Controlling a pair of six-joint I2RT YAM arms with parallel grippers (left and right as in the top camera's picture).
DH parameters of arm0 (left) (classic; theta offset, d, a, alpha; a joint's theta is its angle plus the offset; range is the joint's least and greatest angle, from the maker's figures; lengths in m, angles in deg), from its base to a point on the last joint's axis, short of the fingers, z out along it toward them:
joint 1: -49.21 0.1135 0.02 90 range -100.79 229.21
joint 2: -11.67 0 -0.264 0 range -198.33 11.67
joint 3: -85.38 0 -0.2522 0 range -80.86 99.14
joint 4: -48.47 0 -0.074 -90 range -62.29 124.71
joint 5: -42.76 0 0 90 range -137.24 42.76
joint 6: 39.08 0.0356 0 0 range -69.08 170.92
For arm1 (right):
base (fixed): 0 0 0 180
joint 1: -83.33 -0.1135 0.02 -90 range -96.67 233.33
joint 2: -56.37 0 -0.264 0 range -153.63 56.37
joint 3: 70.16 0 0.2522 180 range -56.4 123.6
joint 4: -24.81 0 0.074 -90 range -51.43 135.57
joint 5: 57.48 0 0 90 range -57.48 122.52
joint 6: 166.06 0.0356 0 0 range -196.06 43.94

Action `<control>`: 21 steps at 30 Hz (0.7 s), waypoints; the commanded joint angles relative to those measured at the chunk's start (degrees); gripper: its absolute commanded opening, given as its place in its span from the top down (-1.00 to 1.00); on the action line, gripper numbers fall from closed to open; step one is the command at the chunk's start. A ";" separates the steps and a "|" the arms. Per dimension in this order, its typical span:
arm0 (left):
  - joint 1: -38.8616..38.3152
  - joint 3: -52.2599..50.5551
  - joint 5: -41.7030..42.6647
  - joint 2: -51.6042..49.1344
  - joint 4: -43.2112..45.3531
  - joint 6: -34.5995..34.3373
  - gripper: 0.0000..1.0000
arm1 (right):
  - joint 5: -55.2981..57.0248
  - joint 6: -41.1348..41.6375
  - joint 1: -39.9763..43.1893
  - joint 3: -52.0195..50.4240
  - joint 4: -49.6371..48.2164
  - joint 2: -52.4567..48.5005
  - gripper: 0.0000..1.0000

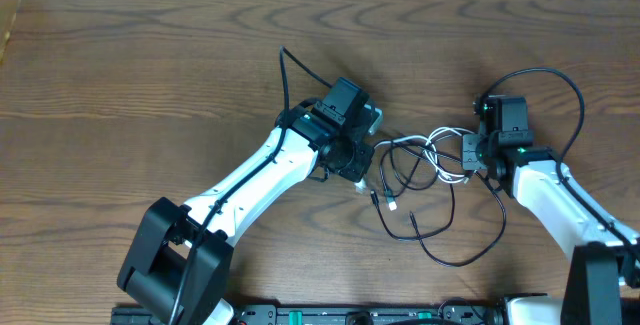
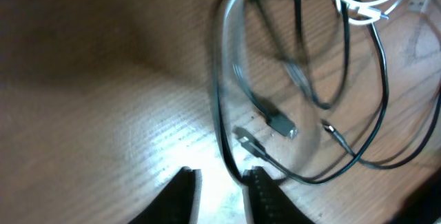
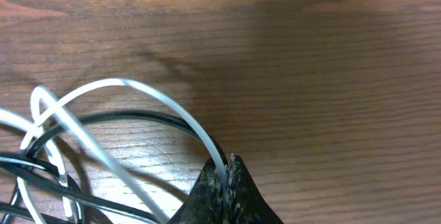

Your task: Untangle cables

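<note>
Right gripper (image 3: 227,182): jaws pressed together, white cable (image 3: 162,98) pinched between tips. Cable arcs up and left from grip.
Left gripper (image 2: 222,195): jaws parted narrowly, nothing clamped. Black cables (image 2: 220,107) loop on wood just ahead, one strand crossing gap mouth beside finger.
Left arm (image 1: 250,175): stretched diagonally from near-edge base toward table centre.
Right arm (image 1: 545,180): reaching in from right.
Cable location: black and white strands tangled on table (image 1: 130,65) between both grippers.

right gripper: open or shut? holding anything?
Shut on the white cable. Right wrist view: the right gripper has its fingertips pressed together, no gap, and the cable runs into the seam between them.
</note>
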 commanded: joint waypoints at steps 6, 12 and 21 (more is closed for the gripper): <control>-0.07 -0.57 0.50 -0.87 4.57 -6.82 -0.02 | -8.92 0.50 0.48 -0.39 -0.85 1.11 0.98; -1.57 -0.57 0.46 -0.87 8.85 -9.40 -0.02 | -13.70 0.50 0.48 -0.39 -1.01 1.18 0.98; -7.61 -0.57 -5.70 -0.87 12.33 -10.38 0.17 | -13.70 0.50 0.48 -0.39 -1.03 1.18 0.98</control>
